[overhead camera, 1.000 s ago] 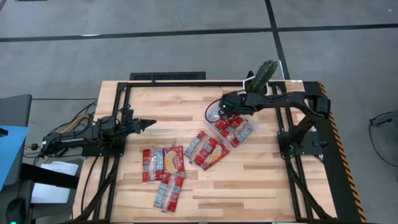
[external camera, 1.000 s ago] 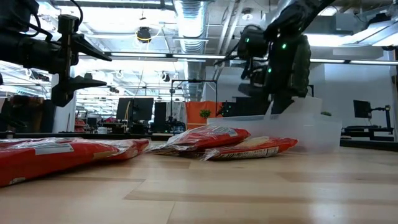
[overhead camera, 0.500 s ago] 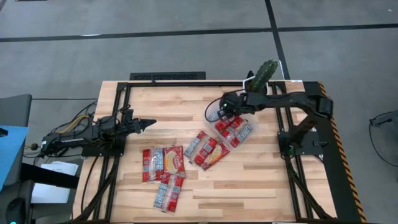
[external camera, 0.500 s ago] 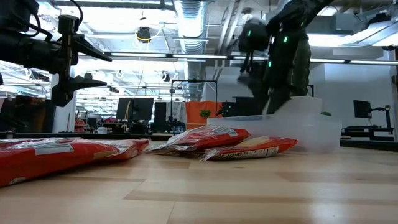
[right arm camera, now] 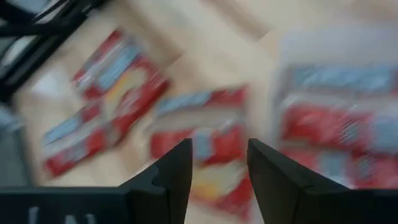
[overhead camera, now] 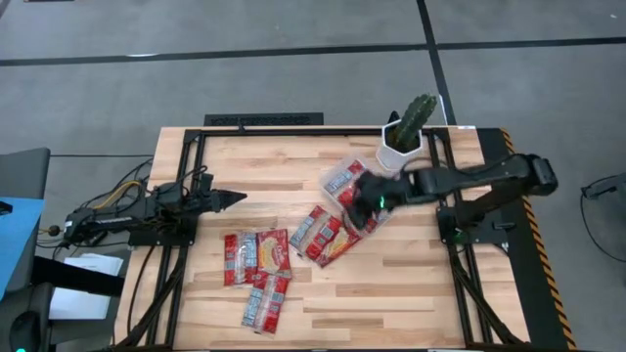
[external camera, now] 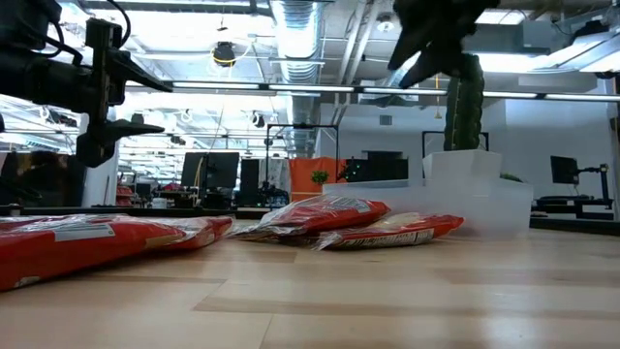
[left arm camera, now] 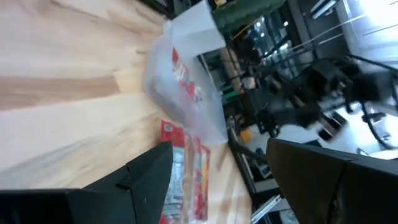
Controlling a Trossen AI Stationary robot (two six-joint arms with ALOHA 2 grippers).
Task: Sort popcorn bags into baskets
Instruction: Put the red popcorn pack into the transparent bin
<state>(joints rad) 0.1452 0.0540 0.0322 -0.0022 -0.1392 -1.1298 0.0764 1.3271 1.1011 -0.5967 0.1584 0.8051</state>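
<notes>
The clear tray [overhead camera: 395, 207] sits right of the table's middle and holds red-and-white popcorn bags [overhead camera: 343, 179]. My right gripper [overhead camera: 370, 202] hovers open and empty above the tray's near-left part, fingers pointing down; its wrist view [right arm camera: 219, 180] looks down on bags in the tray [right arm camera: 336, 130]. Two bags [overhead camera: 326, 235] lie flat beside the tray's near-left corner, and several more [overhead camera: 256, 256] lie flat toward the table's near-left. My left gripper [overhead camera: 231, 197] waits open above the table's left part, pointing right [left arm camera: 217, 186].
A white pot with a green cactus [overhead camera: 406, 137] stands just beyond the tray's far side, close to my right arm. A black frame [overhead camera: 264, 119] runs along the table's far edge. Bare wood [overhead camera: 440, 284] lies near and right of the tray.
My right gripper has risen from low over the tray's far-left part and swung toward the table's near edge, and it now hangs over the tray's near-left part. A bag shows in the tray where the gripper was.
</notes>
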